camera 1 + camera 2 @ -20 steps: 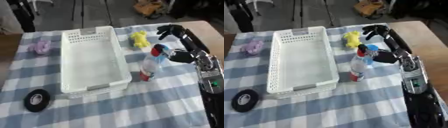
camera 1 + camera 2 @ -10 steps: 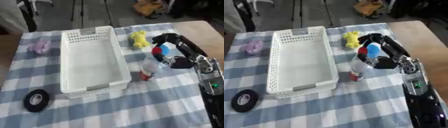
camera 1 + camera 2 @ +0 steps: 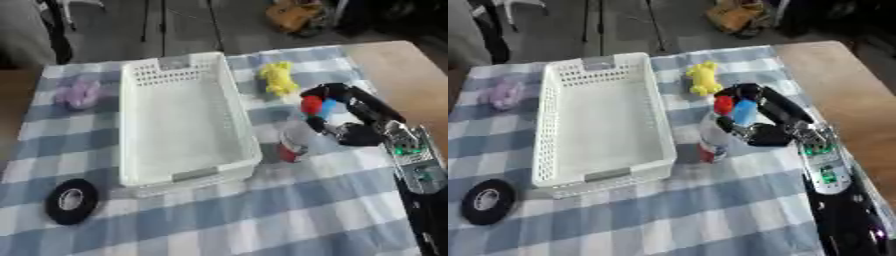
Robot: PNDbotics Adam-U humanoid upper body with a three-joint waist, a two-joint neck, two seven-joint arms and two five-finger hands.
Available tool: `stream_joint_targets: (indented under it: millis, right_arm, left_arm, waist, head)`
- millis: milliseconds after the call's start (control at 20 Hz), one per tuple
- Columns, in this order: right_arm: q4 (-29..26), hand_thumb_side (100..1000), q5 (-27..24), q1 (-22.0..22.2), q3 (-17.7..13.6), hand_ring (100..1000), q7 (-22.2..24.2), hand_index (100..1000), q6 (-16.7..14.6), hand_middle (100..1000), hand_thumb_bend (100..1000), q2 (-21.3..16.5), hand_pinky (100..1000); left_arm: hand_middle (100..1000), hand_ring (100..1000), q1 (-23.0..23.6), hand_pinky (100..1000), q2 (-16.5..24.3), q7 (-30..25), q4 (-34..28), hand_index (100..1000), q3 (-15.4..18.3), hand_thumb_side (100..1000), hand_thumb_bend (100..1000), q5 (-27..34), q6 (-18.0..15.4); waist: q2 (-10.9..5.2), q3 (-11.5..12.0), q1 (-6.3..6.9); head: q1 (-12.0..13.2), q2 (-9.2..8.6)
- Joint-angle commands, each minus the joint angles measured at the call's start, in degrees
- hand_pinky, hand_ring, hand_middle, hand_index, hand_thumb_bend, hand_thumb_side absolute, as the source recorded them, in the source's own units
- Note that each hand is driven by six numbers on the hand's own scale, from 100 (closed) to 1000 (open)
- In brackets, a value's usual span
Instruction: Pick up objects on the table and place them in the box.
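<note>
A white slatted box [image 3: 179,120] lies in the middle of the checked cloth. Just right of it stands a clear bottle [image 3: 300,134] with a red cap and a red base, a blue object behind it. My right hand [image 3: 348,117] comes in from the lower right and curls around the bottle's head and neck. A yellow toy [image 3: 276,77] lies beyond the bottle. At the far left lies a purple lump [image 3: 79,93]. A black tape roll [image 3: 71,200] sits at the near left. My left hand shows in neither view.
The bare wooden table [image 3: 405,80] shows to the right of the cloth. Chair and tripod legs stand on the floor beyond the far edge, with a yellow-brown object [image 3: 297,14] there.
My right hand has come down around the bottle's head, still open. The bottle still stands beside the box.
</note>
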Motion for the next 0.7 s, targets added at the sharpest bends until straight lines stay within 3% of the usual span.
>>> stream_joint_targets:
  millis: [50,700]
  right_arm:
    - [0.79,724,1.74,-0.92,0.0,632,0.07,859,-1.04,700,393,-1.03,782]
    - [5.34,754,13.39,-2.65,1.54,624,-4.3,850,-2.75,689,447,1.7,734]
  left_arm:
    - [879,934,-0.49,439,1.19,-0.15,-0.7,866,0.01,950,565,0.04,0.01]
    - [879,934,-0.56,439,1.04,-0.18,-0.69,866,-0.13,951,564,0.19,0.02]
  waist:
    - [-4.34,-0.03,-0.14]
    - [-4.23,0.27,-0.02]
  head:
    - [-0.15,0.41]
    - [-0.44,0.43]
